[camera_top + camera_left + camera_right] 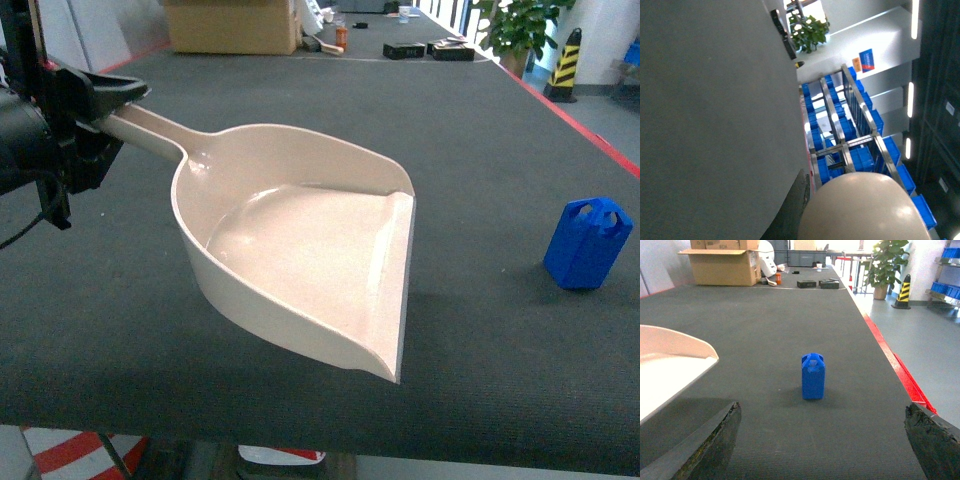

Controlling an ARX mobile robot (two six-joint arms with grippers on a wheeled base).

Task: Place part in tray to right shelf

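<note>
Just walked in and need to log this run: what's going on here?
The left gripper is clamped on the handle of the beige tray, holding it over the dark table. The tray holds nothing yet. The blue part stands upright on the table to the tray's right, untouched. The right gripper is open and lined up facing the part, not yet around it. The steel shelf with blue crates shows in both wrist views, off to the side.
</note>
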